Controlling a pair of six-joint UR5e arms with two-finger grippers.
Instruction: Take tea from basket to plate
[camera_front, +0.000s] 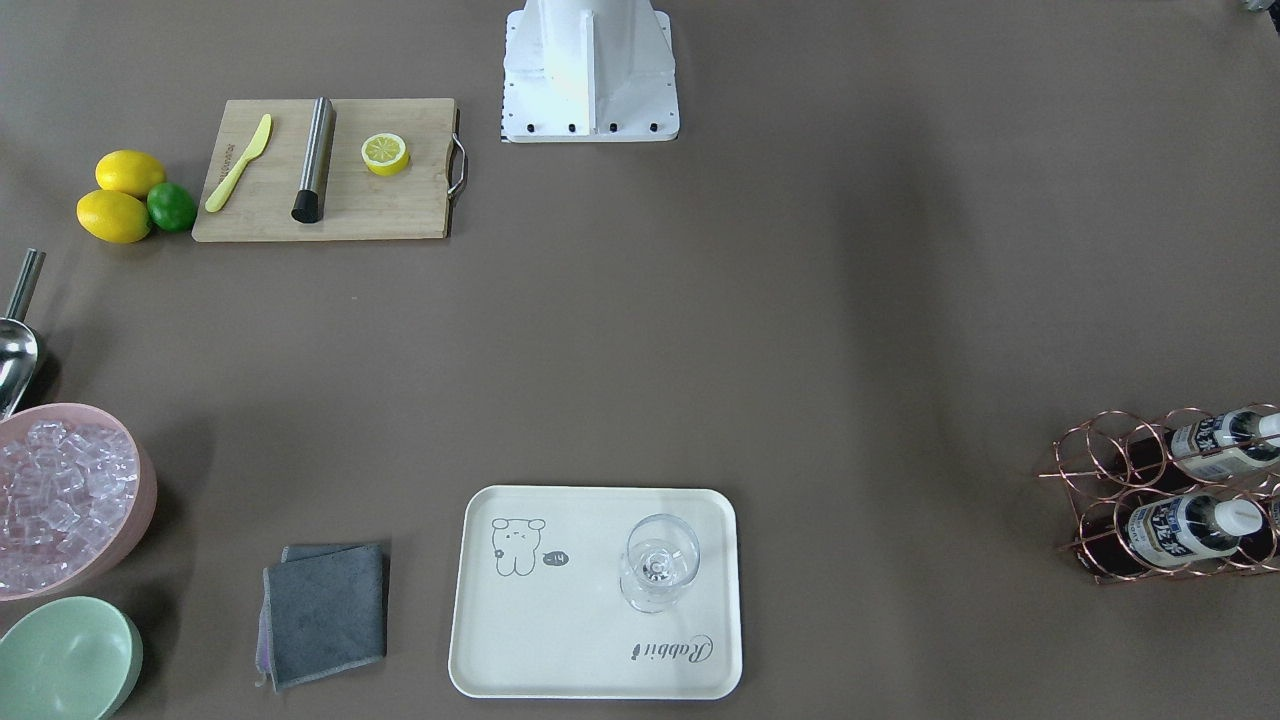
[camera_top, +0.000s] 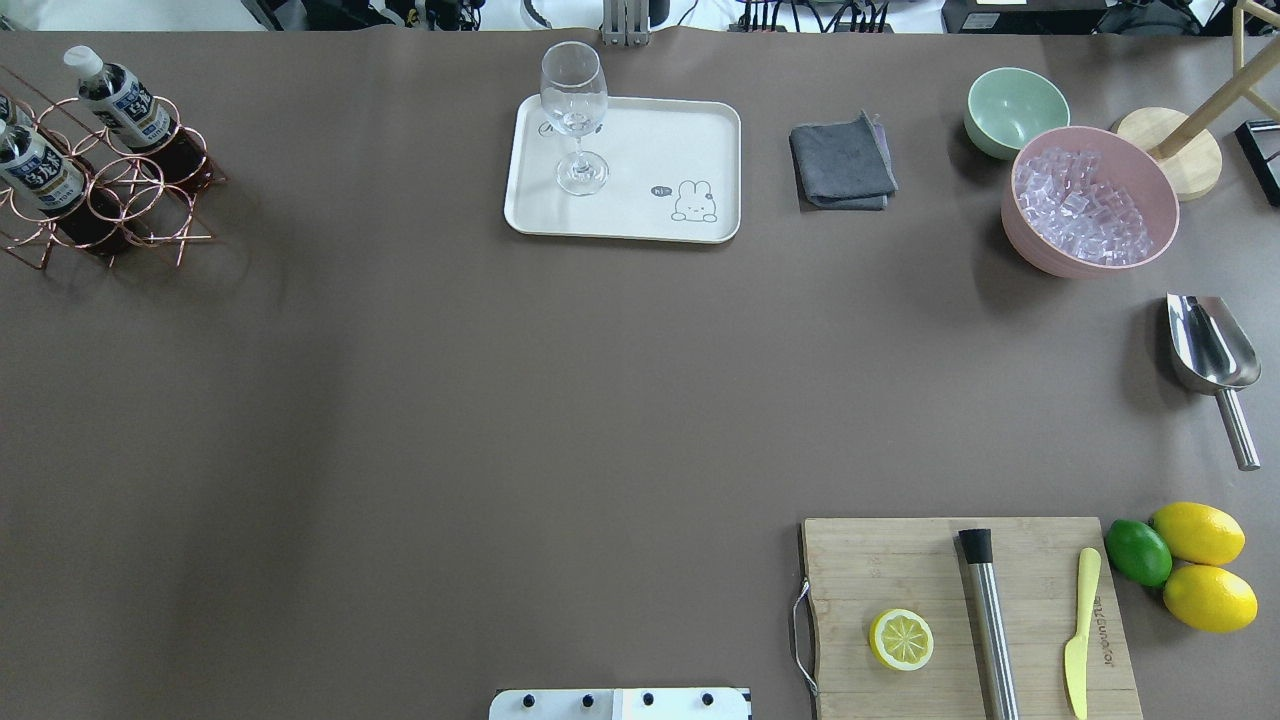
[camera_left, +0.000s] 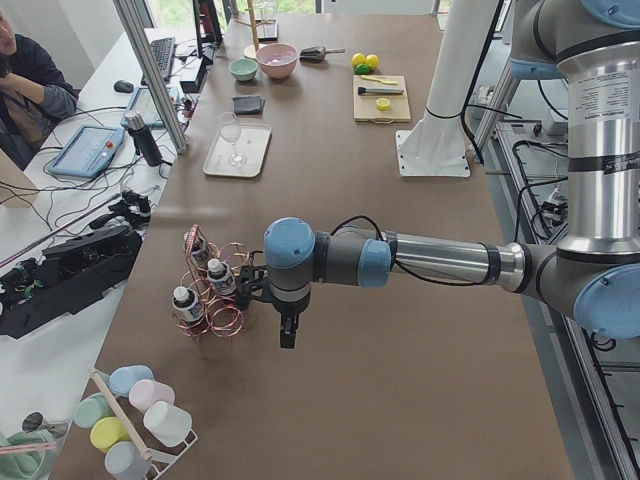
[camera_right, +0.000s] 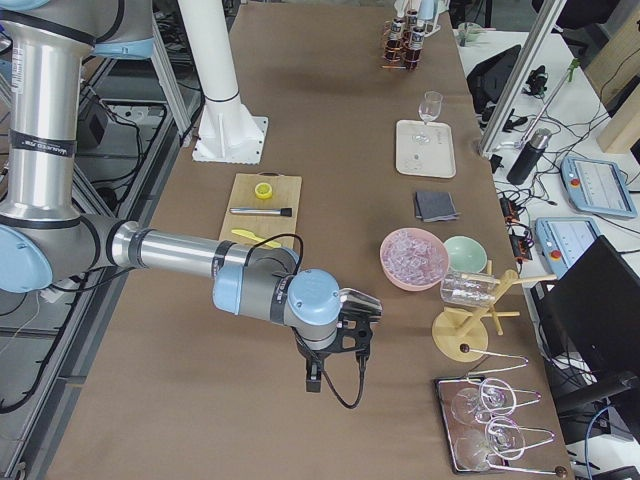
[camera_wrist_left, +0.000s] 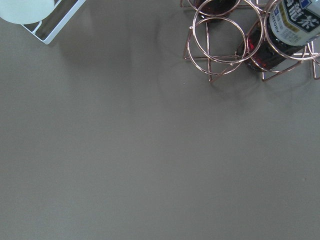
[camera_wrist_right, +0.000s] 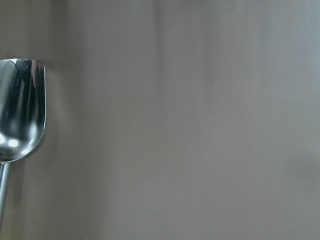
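The basket (camera_front: 1100, 470) is a rose-gold wire rack at the table's end on my left side. It also shows in the overhead view (camera_top: 130, 190). Tea bottles (camera_front: 1190, 528) with white caps and pale labels lie in its rings; a second one (camera_front: 1225, 443) lies behind. The left wrist view shows one bottle (camera_wrist_left: 290, 25) at top right. The cream plate (camera_front: 560, 620) holds a wine glass (camera_front: 658, 575). My left gripper (camera_left: 287, 335) hangs above the table beside the basket; I cannot tell whether it is open or shut. My right gripper (camera_right: 313, 378) hangs over the other end; I cannot tell its state either.
A grey cloth (camera_front: 325, 612), a pale green bowl (camera_front: 65, 660) and a pink bowl of ice (camera_front: 60, 500) are near the plate. A steel scoop (camera_top: 1210, 355), a wooden cutting board (camera_front: 325, 170) with half a lemon, knife and steel rod, and whole citrus fruits (camera_front: 125, 195) lie on my right side.
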